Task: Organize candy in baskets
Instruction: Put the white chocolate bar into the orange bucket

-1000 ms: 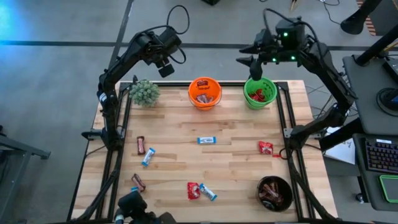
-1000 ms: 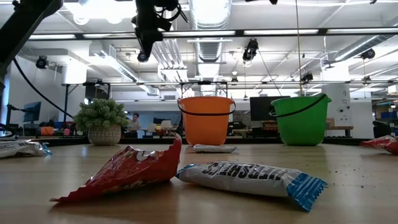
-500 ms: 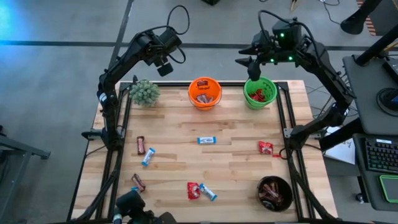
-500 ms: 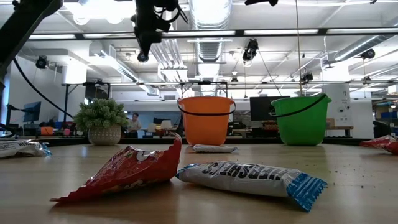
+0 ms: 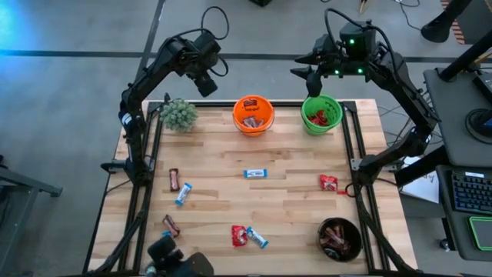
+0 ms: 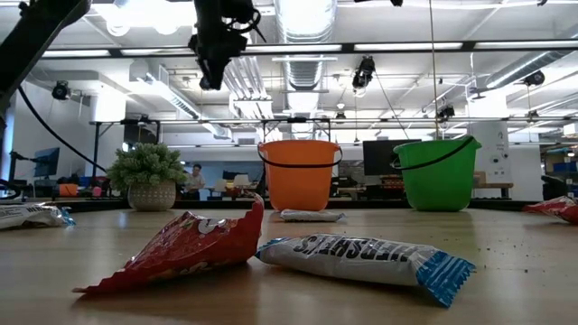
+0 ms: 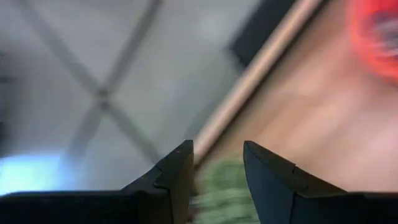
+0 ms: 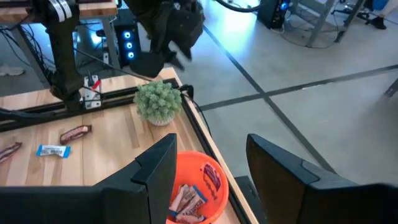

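Several wrapped candies lie flat on the wooden table (image 5: 292,154): a brown bar (image 5: 174,180), a blue one (image 5: 183,194), a blue-and-white one (image 5: 255,173), a red packet (image 5: 328,183), and a red and blue pair (image 5: 246,236) near the front. At the far edge stand the orange pail (image 5: 253,114) and the green pail (image 5: 321,114). The black bowl (image 5: 340,238) sits at the near right. All three baskets hold candy. My left gripper (image 7: 217,165) hangs open, high over the far left corner (image 5: 206,83). My right gripper (image 8: 211,162) hangs open and empty, high above and just beyond the green pail (image 5: 307,75).
A small fuzzy green plant (image 5: 178,114) stands at the far left corner, under my left gripper. Black rails run along the table's left and right sides (image 5: 350,154). Bare wood lies between the pails and the loose candy.
My left gripper has turned a little at the wrist while staying high over the far left corner. Nothing on the table has moved.
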You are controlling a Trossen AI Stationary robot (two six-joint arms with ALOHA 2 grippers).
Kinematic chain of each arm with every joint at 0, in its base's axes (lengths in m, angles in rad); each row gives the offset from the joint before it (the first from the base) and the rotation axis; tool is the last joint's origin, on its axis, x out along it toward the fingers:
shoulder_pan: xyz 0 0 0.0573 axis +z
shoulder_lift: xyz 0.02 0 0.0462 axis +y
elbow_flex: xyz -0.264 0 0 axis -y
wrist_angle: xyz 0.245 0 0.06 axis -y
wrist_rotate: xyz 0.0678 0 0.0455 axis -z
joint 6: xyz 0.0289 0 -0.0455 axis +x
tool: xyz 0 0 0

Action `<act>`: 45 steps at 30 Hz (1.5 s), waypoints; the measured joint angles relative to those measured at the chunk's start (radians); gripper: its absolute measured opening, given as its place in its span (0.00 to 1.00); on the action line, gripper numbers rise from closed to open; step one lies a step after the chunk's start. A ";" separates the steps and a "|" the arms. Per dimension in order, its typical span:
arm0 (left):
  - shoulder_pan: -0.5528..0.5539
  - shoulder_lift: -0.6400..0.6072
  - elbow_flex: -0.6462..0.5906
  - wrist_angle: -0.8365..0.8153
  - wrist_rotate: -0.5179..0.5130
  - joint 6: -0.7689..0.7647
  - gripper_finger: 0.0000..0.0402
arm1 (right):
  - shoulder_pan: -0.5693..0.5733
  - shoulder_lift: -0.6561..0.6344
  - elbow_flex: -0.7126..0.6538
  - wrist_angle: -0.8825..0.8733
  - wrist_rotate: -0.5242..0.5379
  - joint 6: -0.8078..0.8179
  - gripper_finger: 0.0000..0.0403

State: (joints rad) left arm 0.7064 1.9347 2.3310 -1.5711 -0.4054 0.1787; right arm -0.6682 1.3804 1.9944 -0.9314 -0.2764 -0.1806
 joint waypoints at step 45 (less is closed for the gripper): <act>-0.271 -0.431 -0.896 0.011 0.426 -0.445 0.40 | 0.001 -0.002 0.002 -0.080 0.008 0.035 0.46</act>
State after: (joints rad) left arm 0.4358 1.5032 1.4355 -1.5600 0.0208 -0.2664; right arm -0.6673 1.3781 1.9961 -1.0115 -0.2680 -0.1451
